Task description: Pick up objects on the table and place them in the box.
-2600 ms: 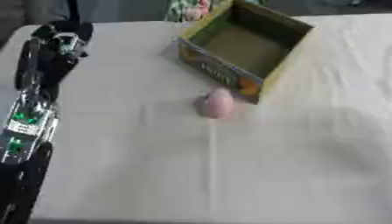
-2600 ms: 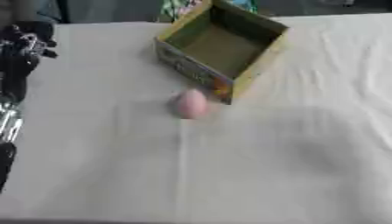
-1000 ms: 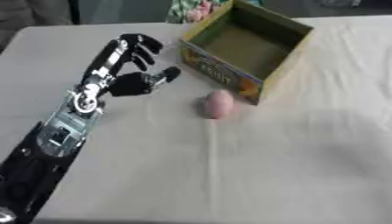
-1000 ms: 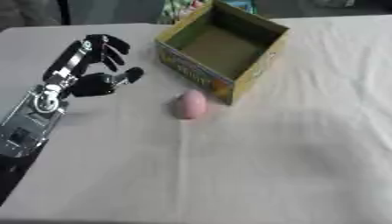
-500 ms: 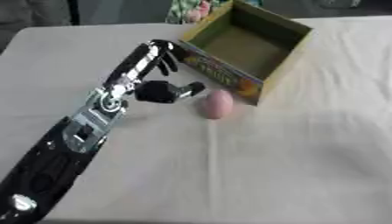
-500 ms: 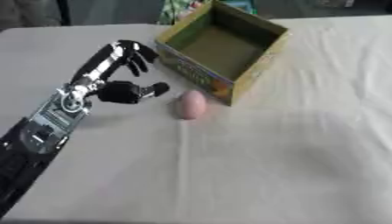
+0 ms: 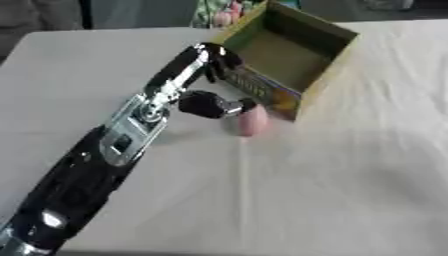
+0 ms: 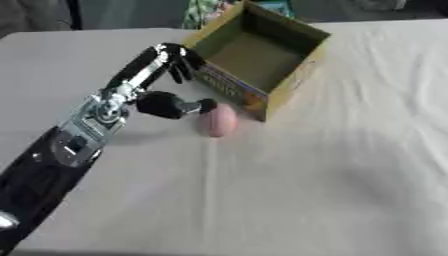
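Observation:
A pink egg-shaped object (image 8: 219, 120) lies on the white tablecloth just in front of the near corner of an open cardboard box (image 8: 260, 56). The box looks empty inside. My left hand (image 8: 162, 75) reaches in from the lower left and is right beside the pink object. Its fingers (image 8: 182, 62) are close together and bent in front of the box's near side. The thumb (image 8: 179, 106) points at the object's left side, touching or almost touching it. The hand is open and holds nothing. My right hand shows in neither view.
The white cloth (image 7: 350, 180) covers the whole table, with wide bare cloth to the right and in front. Colourful items (image 7: 223, 12) stand behind the box at the table's far edge.
My left hand has moved right and forward across the table, from the far left to beside the pink object and the box. The pink object and box have stayed put.

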Controlling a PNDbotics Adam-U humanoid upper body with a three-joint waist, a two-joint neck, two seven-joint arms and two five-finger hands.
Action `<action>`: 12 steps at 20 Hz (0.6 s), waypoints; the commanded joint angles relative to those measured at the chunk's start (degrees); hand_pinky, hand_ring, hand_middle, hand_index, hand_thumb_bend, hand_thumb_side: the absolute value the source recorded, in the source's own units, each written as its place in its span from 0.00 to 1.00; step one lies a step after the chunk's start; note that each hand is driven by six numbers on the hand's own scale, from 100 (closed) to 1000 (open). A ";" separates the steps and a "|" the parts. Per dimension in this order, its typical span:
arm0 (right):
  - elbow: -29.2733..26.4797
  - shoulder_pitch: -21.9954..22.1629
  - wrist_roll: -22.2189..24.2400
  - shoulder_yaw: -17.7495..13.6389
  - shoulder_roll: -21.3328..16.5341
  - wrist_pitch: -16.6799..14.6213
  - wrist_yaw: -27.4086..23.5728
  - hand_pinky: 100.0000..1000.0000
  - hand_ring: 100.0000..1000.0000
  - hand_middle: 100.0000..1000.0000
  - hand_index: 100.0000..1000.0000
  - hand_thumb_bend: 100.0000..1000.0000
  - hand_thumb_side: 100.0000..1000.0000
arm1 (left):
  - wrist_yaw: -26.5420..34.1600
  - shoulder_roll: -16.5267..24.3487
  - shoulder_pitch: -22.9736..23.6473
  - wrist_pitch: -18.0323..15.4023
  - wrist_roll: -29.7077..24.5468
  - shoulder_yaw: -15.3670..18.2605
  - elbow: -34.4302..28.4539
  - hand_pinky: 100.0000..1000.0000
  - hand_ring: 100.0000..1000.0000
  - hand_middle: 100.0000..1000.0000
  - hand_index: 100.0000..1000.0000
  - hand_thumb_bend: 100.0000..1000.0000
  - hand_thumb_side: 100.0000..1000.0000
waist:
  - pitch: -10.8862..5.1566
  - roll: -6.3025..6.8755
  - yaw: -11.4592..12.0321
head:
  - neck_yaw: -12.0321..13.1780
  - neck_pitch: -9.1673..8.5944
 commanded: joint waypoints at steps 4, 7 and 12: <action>-0.39 -0.53 0.23 -0.31 -1.14 -0.06 -0.25 0.60 0.69 0.65 0.77 0.00 0.16 | -3.13 -1.67 -3.09 -1.80 -1.65 -1.04 3.84 0.52 0.55 0.59 0.72 0.54 0.17 | -1.13 -0.39 -0.17 | 0.32 0.57; -0.37 -0.51 0.25 -0.29 -1.12 -0.06 -0.25 0.60 0.69 0.65 0.77 0.00 0.16 | -4.03 -2.42 -3.65 -2.47 -2.32 -1.24 5.83 0.52 0.55 0.59 0.72 0.53 0.15 | -1.14 -0.42 -0.25 | 0.35 0.66; -0.34 -0.52 0.30 -0.25 -1.07 -0.05 -0.30 0.60 0.69 0.65 0.77 0.00 0.16 | -5.67 -3.39 -4.45 -3.14 -2.58 -1.33 8.77 0.52 0.55 0.59 0.72 0.52 0.13 | -1.20 -0.42 -0.38 | 0.38 0.70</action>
